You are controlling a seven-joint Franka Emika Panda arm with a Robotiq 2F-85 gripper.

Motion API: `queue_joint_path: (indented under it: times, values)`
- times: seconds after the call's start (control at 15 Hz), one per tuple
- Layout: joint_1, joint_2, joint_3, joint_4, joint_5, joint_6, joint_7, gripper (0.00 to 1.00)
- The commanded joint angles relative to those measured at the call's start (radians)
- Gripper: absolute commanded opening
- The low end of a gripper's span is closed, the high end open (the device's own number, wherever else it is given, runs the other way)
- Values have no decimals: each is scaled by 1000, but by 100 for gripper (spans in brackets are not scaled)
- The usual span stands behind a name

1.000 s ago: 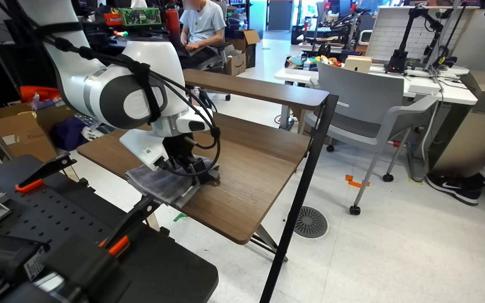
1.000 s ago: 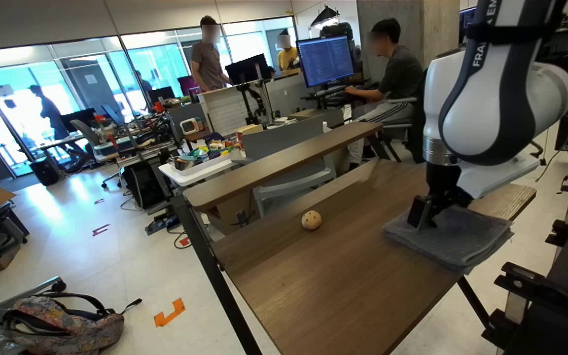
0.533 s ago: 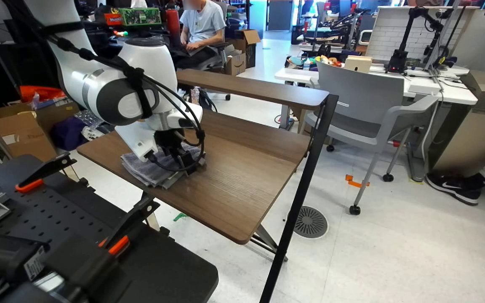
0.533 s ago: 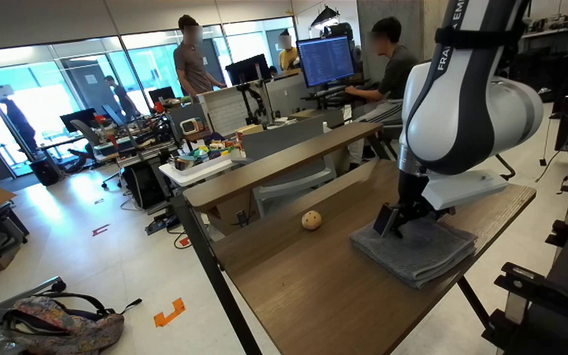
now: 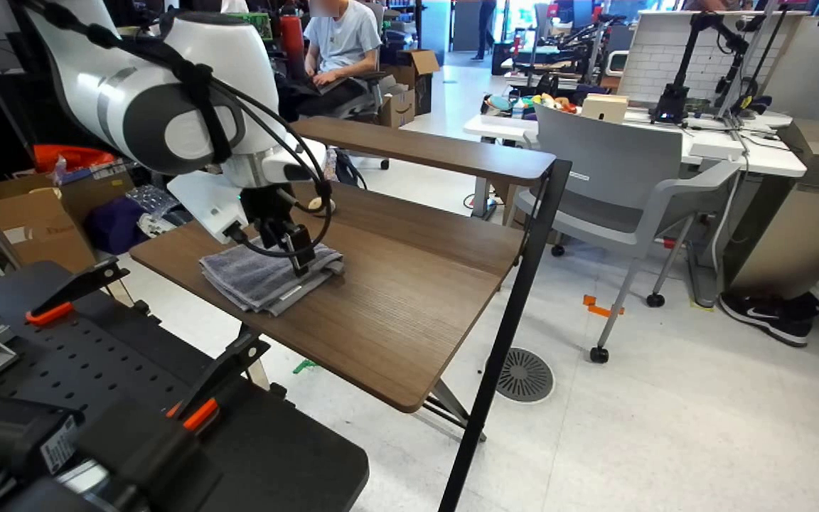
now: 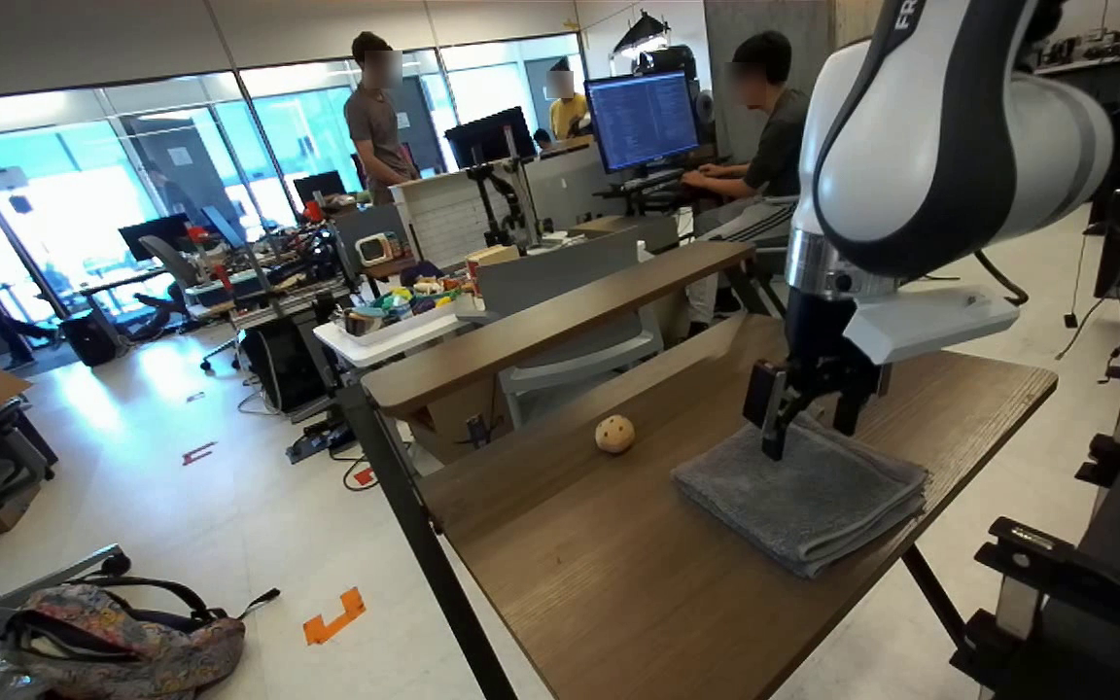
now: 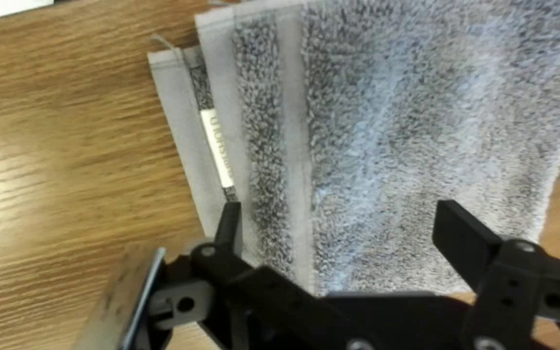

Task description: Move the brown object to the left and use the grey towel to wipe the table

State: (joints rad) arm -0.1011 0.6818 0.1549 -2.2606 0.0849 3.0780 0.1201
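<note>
The 2 fingers (image 7: 463,239) of the black gripper (image 6: 810,442) now stand wide apart, freshly lifted, holding nothing over the folded grey terry towel (image 6: 827,506). A small, dark-spotted tan ball (image 6: 614,435) sits clear of it on the brown wood-look table (image 6: 579,593). I'd guess 1 wipe is done.

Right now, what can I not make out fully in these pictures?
Brown object: partly hidden behind the black cable in an exterior view.
Grey towel: partly cut off by the wrist view's top edge.
White label: lettering too blurred to read reliably in the wrist view.
</note>
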Motion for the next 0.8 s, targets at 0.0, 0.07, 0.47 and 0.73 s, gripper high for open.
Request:
queue_joint_path:
  times: [0.0,0.07,0.47,0.73]
  values:
    - [-86,-133,55,-106,18,-71,-74,100]
    - [-104,-150,66,-115,24,-89,-89,100]
    - [-243,-249,165,-184,74,-126,-213,100]
    - [-202,-221,126,-161,77,-107,-203,100]
